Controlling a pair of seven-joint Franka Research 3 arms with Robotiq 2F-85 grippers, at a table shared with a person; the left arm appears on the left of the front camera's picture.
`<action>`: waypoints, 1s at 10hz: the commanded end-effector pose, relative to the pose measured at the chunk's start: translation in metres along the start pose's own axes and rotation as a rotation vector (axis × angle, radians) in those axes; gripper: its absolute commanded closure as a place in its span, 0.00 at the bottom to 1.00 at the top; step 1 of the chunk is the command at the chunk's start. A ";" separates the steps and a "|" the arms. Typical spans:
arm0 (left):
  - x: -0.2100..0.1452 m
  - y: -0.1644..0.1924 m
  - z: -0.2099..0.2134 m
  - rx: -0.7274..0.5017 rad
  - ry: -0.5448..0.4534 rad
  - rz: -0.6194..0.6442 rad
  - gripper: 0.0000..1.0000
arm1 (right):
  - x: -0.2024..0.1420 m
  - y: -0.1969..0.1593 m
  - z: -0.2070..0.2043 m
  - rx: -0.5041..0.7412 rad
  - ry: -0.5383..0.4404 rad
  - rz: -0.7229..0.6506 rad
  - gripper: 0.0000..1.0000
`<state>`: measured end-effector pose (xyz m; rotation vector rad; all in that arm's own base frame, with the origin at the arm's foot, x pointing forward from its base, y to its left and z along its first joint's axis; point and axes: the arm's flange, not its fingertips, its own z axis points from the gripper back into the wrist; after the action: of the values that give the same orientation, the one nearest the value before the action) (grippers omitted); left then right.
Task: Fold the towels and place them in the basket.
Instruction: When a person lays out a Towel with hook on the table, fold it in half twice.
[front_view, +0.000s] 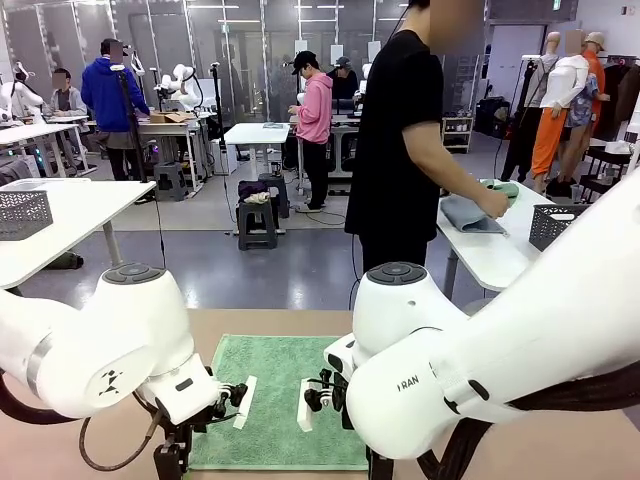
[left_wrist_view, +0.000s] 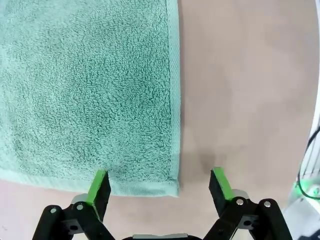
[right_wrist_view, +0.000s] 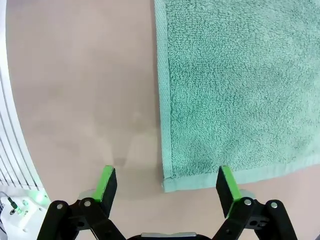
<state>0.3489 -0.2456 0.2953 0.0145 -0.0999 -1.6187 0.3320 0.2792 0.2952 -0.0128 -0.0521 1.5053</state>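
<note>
towel (left_wrist_view: 90, 90): mint green terry cloth, lying flat across the upper left and centre of the frame; its hemmed side edge runs down the middle to a corner at lower centre.
table (left_wrist_view: 245, 90): tan surface, bare over the right half and in a strip at lower left.
left gripper (left_wrist_view: 159, 181): rises from the bottom edge, jaws spread wide, holding nothing, the towel's corner between them.
fingers (left_wrist_view: 98, 184): black with green pads; one over the towel's bottom hem, the other over bare table.
cable (left_wrist_view: 301, 172): thin, black, at the right edge beside a white part with a green glow.
</note>
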 end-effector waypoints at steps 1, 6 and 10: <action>-0.026 -0.036 -0.009 -0.001 -0.007 -0.004 0.00 | -0.007 -0.007 -0.005 0.029 -0.018 0.024 0.00; -0.030 -0.038 -0.016 -0.017 -0.015 0.004 0.00 | -0.010 -0.011 -0.010 0.030 -0.014 0.010 0.00; -0.028 -0.037 -0.011 0.040 0.034 -0.002 0.27 | -0.010 -0.012 -0.008 0.018 -0.016 0.014 0.28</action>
<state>0.3514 -0.2438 0.2905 0.0198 -0.0869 -1.6164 0.3406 0.2694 0.2864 0.0002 -0.0325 1.5067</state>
